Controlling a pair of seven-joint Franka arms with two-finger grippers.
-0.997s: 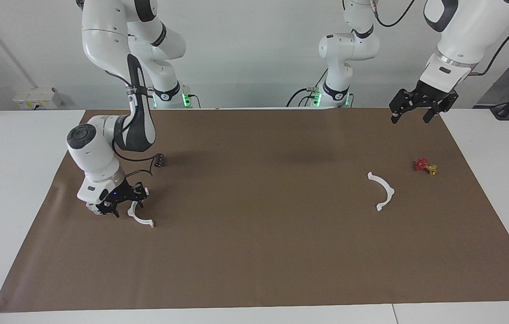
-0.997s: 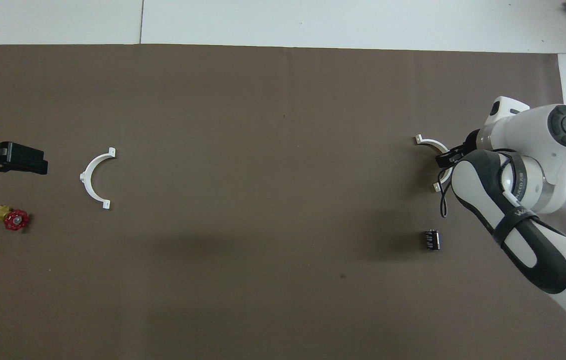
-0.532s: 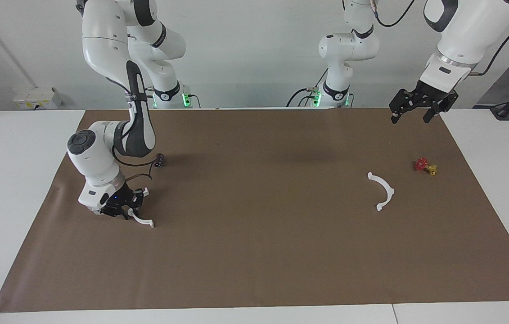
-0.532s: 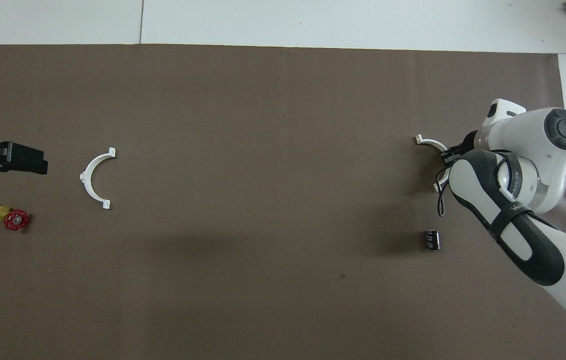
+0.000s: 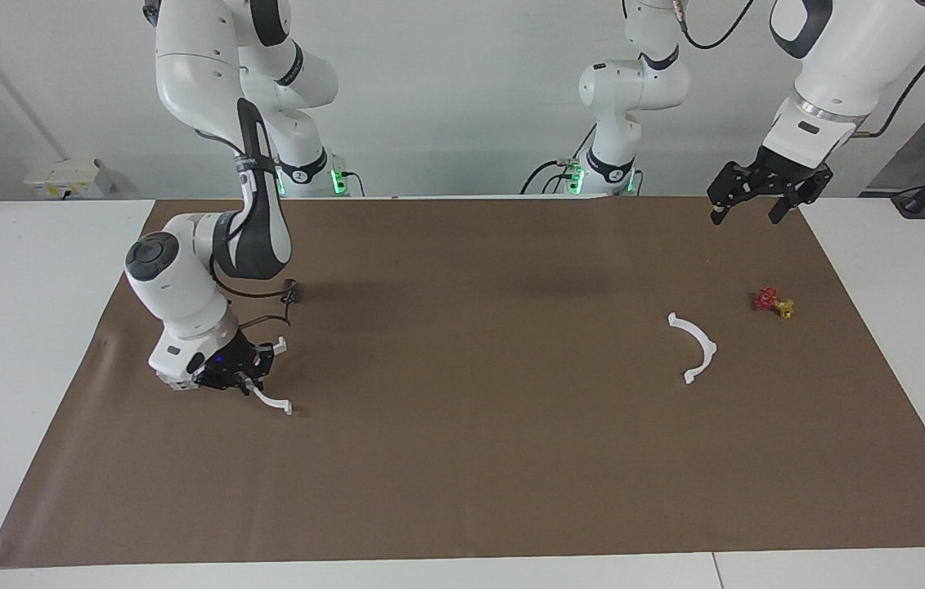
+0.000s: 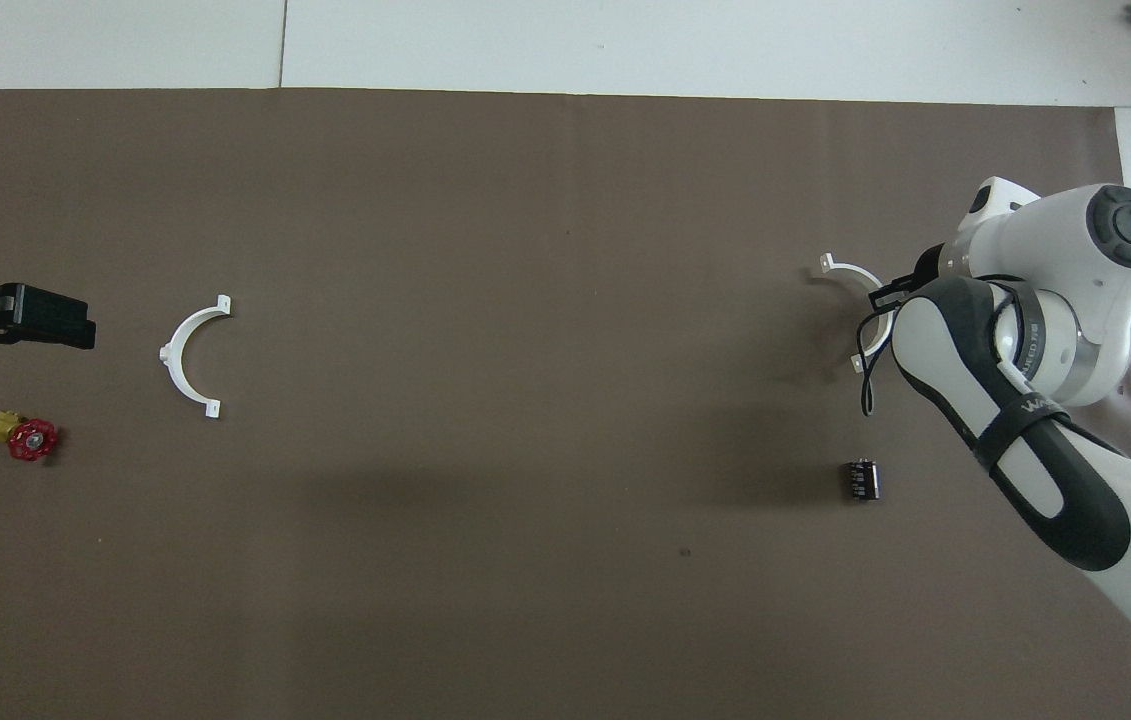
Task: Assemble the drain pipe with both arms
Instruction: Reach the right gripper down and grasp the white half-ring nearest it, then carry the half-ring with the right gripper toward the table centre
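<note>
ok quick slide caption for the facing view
Right gripper shut on one thin white plastic half-ring; left gripper open, waiting above the brown mat.

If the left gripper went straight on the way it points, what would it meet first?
The left gripper hangs open, pointing down at the loose half-ring. It would likely meet that first; the valve seems clear of its line, though depth is uncertain.
</note>
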